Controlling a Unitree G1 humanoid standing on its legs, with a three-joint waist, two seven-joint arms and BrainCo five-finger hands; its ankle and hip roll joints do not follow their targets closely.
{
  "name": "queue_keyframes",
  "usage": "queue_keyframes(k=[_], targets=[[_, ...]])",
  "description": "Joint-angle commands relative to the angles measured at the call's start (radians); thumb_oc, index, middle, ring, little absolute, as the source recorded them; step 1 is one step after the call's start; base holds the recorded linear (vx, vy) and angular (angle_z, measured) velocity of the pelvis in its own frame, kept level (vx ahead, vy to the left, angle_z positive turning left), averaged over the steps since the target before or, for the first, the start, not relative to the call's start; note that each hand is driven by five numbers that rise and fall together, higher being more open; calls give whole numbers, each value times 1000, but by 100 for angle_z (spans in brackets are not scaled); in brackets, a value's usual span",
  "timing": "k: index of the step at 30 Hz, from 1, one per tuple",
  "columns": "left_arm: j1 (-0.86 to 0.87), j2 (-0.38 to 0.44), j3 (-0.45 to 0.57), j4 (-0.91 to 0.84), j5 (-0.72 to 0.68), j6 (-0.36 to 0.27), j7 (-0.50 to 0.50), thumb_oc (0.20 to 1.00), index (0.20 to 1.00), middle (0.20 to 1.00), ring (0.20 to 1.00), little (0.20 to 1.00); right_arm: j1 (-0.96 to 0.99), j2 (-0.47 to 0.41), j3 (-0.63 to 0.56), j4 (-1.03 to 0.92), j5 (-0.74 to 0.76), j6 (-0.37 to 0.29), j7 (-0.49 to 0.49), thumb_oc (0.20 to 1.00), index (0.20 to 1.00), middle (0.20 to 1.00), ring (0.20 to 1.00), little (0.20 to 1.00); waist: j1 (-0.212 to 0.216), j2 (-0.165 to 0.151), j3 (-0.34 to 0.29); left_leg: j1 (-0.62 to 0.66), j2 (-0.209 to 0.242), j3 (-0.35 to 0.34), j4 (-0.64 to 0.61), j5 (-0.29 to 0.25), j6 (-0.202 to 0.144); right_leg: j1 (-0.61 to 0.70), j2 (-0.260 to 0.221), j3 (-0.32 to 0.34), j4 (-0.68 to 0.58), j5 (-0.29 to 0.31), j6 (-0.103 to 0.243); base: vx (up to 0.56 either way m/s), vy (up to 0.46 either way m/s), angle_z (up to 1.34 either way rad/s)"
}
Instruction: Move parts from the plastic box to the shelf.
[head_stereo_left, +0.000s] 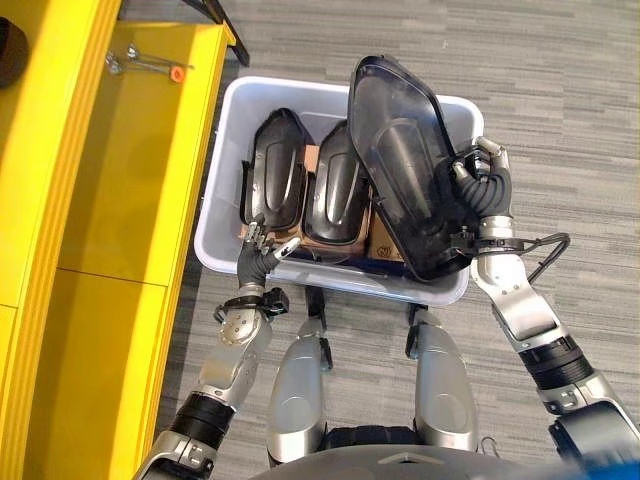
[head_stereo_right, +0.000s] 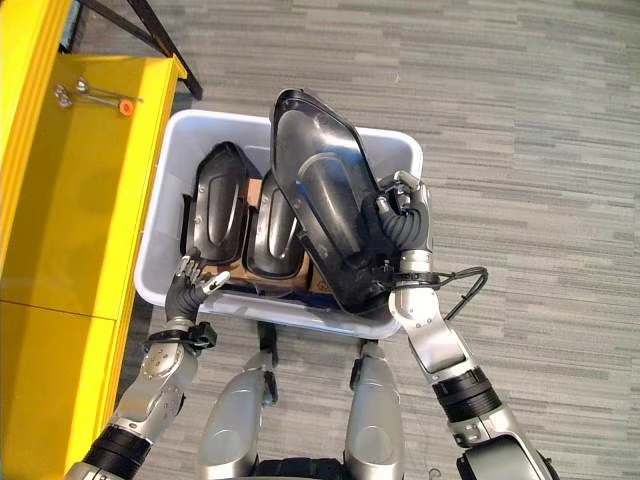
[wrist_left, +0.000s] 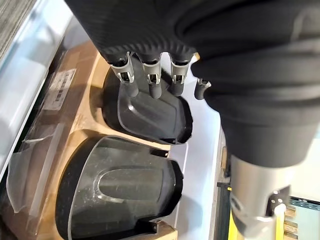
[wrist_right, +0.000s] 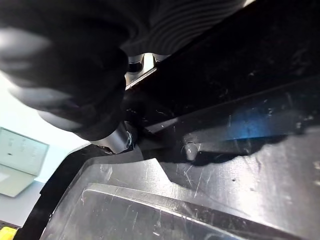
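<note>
A pale plastic box (head_stereo_left: 222, 180) sits on the floor in front of me, beside the yellow shelf (head_stereo_left: 120, 170). Two black shell-shaped parts (head_stereo_left: 276, 165) (head_stereo_left: 336, 185) stand in it on cardboard. My right hand (head_stereo_left: 482, 190) is shut on a third, larger black part (head_stereo_left: 405, 150), held lifted and tilted above the box's right side; the same part (wrist_right: 200, 165) shows up close in the right wrist view. My left hand (head_stereo_left: 262, 245) hovers over the box's near left rim with fingers relaxed and holding nothing, its fingertips (wrist_left: 152, 87) just above a part (wrist_left: 150, 110).
Small metal tools with an orange tip (head_stereo_left: 150, 64) lie on the shelf's far top. A dark frame leg (head_stereo_left: 225, 25) stands behind the shelf. Grey carpet (head_stereo_left: 560, 100) spreads to the right of the box.
</note>
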Motion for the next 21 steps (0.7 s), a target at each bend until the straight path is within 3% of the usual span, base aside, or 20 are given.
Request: queue_keyframes(k=[1, 8, 11, 14, 15, 16, 18, 19, 20, 21], targets=[[40, 40, 21, -47, 33, -22, -27, 1000, 1000, 1000, 1000, 1000, 15, 5, -43, -96, -28, -89, 8, 200, 200, 200, 200, 200, 5, -31, -138, -3, 86, -14, 55, -34, -45, 35, -71, -42, 87, -91, 65, 21, -74, -2], [105, 27, 46, -40, 39, -4, -58, 1000, 1000, 1000, 1000, 1000, 56, 8, -45, -96, -16, -97, 48, 200, 200, 200, 200, 200, -1, -4, -220, 107, 136, -7, 21, -13, -55, 96, -26, -58, 186, -187, 33, 23, -113, 4], [149, 16, 70, -43, 21, 8, -67, 1000, 1000, 1000, 1000, 1000, 57, 9, -28, -92, 4, -99, 87, 200, 200, 200, 200, 200, 4, 0, -257, 164, 178, -14, 17, 15, -46, 109, 16, -53, 293, -272, -6, 20, -251, 4], [183, 1, 86, -46, 18, 13, -72, 1000, 1000, 1000, 1000, 1000, 46, 2, -23, -103, -3, -108, 99, 200, 200, 200, 200, 200, 15, 0, -279, 180, 220, -31, -1, 88, -55, 113, 60, -64, 342, -328, -44, -40, -281, -1], [197, -7, 97, -44, 16, 16, -68, 1000, 1000, 1000, 1000, 1000, 32, 4, -13, -99, 0, -110, 101, 200, 200, 200, 200, 200, 29, 0, -285, 177, 238, -42, -15, 152, -66, 116, 85, -76, 340, -342, -63, -149, -379, -1], [202, -16, 100, -30, 16, 20, -68, 1000, 1000, 1000, 1000, 1000, 27, -1, -14, -102, 5, -114, 102, 200, 200, 200, 200, 200, 46, 0, -291, 147, 240, -58, -27, 254, -82, 133, 103, -104, 294, -331, -79, -169, -389, 6], [196, -16, 97, -19, 20, 22, -73, 1000, 1000, 1000, 1000, 1000, 26, -11, -20, -103, 7, -113, 100, 200, 200, 200, 200, 200, 50, -14, -285, 103, 200, -39, 18, 238, -67, 168, 95, -128, 220, -311, -86, -150, -253, 44], [185, -14, 93, -10, 25, 22, -81, 1000, 1000, 1000, 1000, 1000, 28, -19, -26, -97, 0, -108, 97, 200, 200, 200, 200, 200, 51, -31, -284, 82, 161, -18, 93, 183, -52, 186, 86, -145, 151, -278, -87, -113, -136, 63], [185, -14, 93, -9, 25, 22, -81, 1000, 1000, 1000, 1000, 1000, 28, -19, -26, -97, 0, -108, 97, 200, 200, 200, 200, 200, 50, -30, -283, 80, 161, -19, 97, 181, -52, 188, 86, -146, 148, -276, -86, -194, -182, 74], [176, -13, 86, -10, 27, 18, -87, 1000, 1000, 1000, 1000, 1000, 35, -24, -36, -99, -1, -110, 91, 200, 200, 200, 200, 200, 42, -44, -291, 88, 138, 26, 197, 86, -35, 200, 73, -174, 83, -240, -89, -106, -84, 60]])
